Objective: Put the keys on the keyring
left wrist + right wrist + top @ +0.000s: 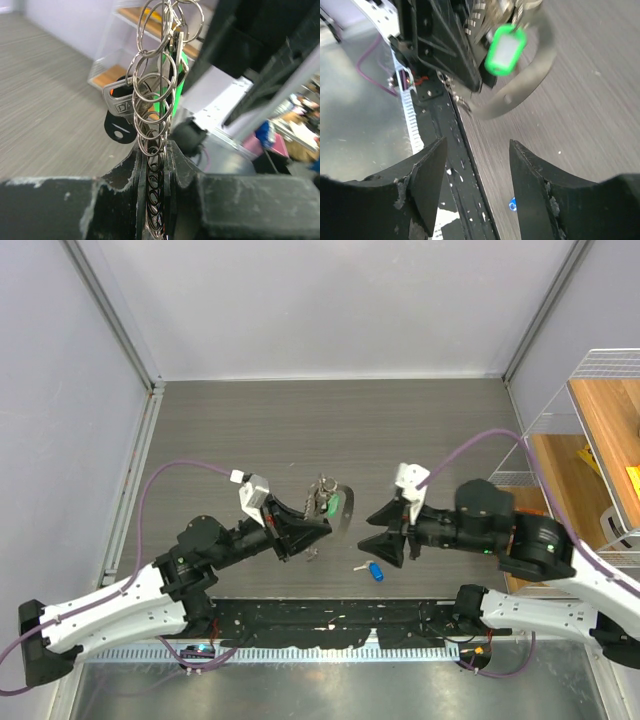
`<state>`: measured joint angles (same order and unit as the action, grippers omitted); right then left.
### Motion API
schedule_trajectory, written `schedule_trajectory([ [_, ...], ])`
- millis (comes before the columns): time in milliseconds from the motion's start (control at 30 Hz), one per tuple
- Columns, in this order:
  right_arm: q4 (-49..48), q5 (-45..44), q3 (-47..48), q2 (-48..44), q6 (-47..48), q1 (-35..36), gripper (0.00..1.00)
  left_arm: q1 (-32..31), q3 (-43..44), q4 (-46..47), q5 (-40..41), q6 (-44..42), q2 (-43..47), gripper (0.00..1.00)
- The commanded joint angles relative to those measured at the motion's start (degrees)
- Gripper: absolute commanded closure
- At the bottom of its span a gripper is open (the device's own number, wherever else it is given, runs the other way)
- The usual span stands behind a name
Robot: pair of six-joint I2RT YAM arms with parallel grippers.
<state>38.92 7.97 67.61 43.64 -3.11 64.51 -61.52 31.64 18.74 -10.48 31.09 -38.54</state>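
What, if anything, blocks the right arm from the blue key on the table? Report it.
Probably nothing. The blue key lies alone on the bare table, well below the open, empty jaws of the right arm. The left arm, holding the keyring, is off to the side.

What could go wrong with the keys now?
The tiny blue key lies flat on the table, so the open right end effector might fumble picking it up. The left end effector pinches only one end of the keyring, so the dangling bunch could swing or slip.
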Motion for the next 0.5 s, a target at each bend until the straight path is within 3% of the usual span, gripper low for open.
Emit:
schedule_trajectory([
  [0,-5.9,-3.7,-3.6,2.1,-0.2,0.3,0.42,0.1,1.5,-7.2,19.9,3.4,3.0,1.0],
  [200,-14.9,-3.3,-10.5,2.9,-0.6,0.3,0.43,0.2,-2.3,-7.6,34.7,10.6,7.4,1.0],
  [467,-16.9,-12.6,-14.3,5.1,-2.1,0.4,0.43,0.2,-1.9,-13.3,40.2,16.2,5.7,1.0],
])
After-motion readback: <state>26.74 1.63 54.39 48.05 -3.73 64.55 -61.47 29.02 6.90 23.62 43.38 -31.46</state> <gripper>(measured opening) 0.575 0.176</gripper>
